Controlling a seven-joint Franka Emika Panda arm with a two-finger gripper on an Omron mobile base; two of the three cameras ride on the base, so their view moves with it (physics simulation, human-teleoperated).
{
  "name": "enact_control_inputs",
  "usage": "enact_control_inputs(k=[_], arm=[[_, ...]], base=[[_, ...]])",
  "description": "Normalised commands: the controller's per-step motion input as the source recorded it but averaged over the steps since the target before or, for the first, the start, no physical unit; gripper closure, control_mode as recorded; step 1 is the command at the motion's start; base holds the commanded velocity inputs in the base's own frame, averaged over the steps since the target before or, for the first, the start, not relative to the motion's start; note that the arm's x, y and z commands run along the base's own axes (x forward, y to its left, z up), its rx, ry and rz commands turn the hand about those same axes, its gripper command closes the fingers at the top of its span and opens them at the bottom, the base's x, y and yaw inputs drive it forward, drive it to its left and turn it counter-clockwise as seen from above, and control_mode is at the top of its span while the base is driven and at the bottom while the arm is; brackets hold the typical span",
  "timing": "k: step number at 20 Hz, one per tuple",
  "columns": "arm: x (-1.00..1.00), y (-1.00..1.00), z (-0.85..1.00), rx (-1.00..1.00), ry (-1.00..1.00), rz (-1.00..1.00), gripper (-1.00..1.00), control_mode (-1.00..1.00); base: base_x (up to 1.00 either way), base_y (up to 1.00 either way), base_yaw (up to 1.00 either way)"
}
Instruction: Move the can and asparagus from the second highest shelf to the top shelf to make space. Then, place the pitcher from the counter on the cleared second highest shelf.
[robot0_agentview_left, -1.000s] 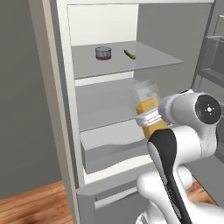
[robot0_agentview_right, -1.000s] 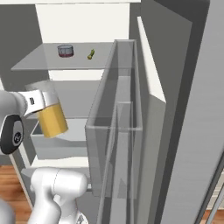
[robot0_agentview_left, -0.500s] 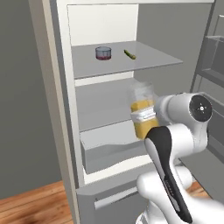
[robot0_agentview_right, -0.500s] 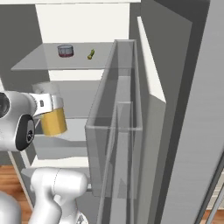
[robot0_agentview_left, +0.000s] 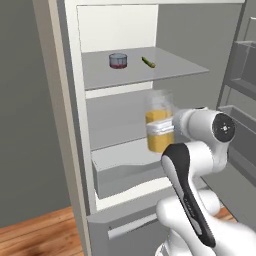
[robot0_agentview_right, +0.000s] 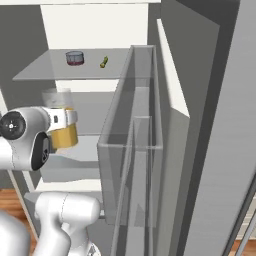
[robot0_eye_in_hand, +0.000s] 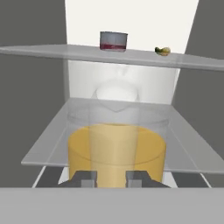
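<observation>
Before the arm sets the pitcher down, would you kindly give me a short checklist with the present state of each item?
1. Pincer shut on the pitcher: ok.
2. Pitcher upright, liquid level: ok.
3. Can and asparagus on the top shelf: ok.
4. Second highest shelf free ahead of the pitcher: ok.
5. Pitcher's rim clears the top shelf: ok.
6. Pitcher's base above the second highest shelf: cannot tell.

Open fridge (robot0_agentview_left: 65, 125) fills the room — white inside, grey wall (robot0_agentview_left: 25, 125) left, wood floor (robot0_agentview_left: 45, 232) below, door racks (robot0_agentview_right: 132, 150) right.
</observation>
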Motion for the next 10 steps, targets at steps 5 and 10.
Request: enact_control_inputs(k=[5, 10], arm=[[0.31, 0.02, -0.25, 0.0, -0.03, 0.0, 1.0, -1.0], [0.43, 0.0, -0.17, 0.0, 0.0, 0.0, 1.0, -1.0]], base=[[0.0, 0.0, 0.0], [0.0, 0.0, 0.0]])
